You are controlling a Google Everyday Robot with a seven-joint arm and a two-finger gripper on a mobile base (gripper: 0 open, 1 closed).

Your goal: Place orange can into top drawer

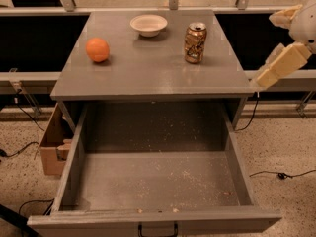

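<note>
The orange can (pixel 195 43) stands upright on the grey cabinet top (pixel 148 73), at its back right. The top drawer (pixel 153 181) is pulled fully out below, with a bare speckled floor and a small dark handle (pixel 158 229) on its front. My gripper (pixel 264 50) hangs at the right edge of the view, off the cabinet's right side and to the right of the can, higher than the cabinet top. Its cream fingers (pixel 282 64) stand apart and hold nothing.
An orange fruit (pixel 97 50) lies at the left of the cabinet top and a white bowl (pixel 148 24) at the back middle. A cardboard box (pixel 52 144) sits on the floor left of the drawer. Cables (pixel 281 174) lie on the floor.
</note>
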